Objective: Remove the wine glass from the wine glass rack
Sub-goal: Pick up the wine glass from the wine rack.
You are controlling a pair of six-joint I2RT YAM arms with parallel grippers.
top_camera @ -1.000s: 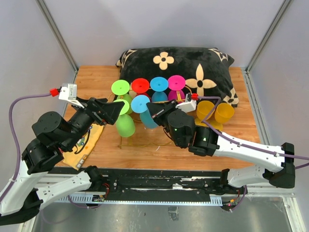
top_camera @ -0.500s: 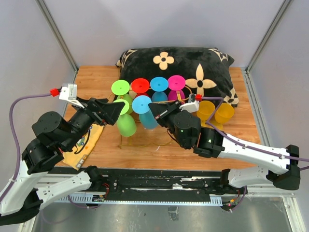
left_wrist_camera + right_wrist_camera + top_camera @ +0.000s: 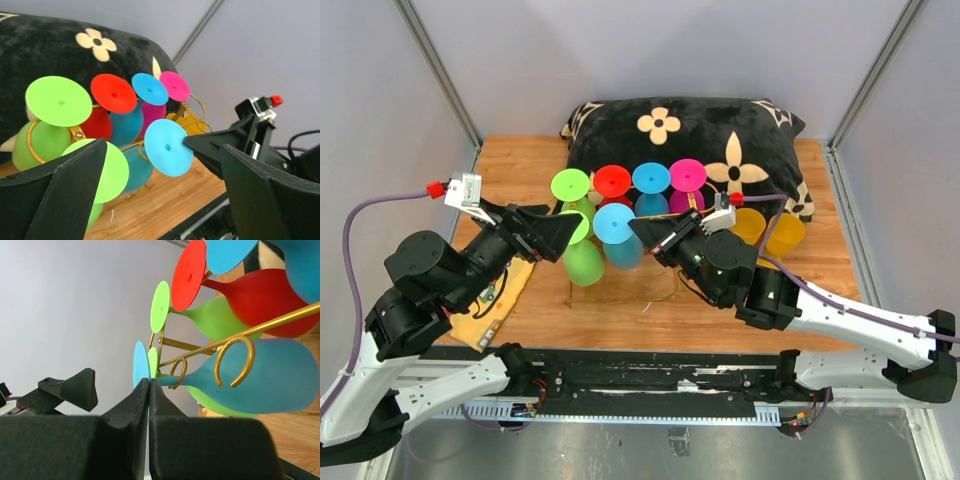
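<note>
The gold wire wine glass rack (image 3: 663, 206) (image 3: 280, 323) stands in front of the pillow with several coloured glasses hanging from it. At the front hangs a blue wine glass (image 3: 614, 222) (image 3: 272, 375), its stem in the rail and its round foot (image 3: 170, 156) facing the arms. My right gripper (image 3: 638, 228) (image 3: 148, 381) is shut on the rim of that foot, seen edge-on between its fingertips. My left gripper (image 3: 565, 228) (image 3: 163, 146) is open wide beside the front green glass (image 3: 583, 262), touching nothing.
Green, red, blue and pink glasses (image 3: 612, 181) fill the rack's back row. Two yellow glasses (image 3: 766, 230) stand right of the rack. A black flowered pillow (image 3: 720, 140) lies behind it. A yellow cloth (image 3: 510, 285) lies under the left arm.
My right gripper's jaws closed the last bit on the blue glass's foot. Its wrist and forearm swung right while the fingertips stayed at the foot. The left arm has not moved.
</note>
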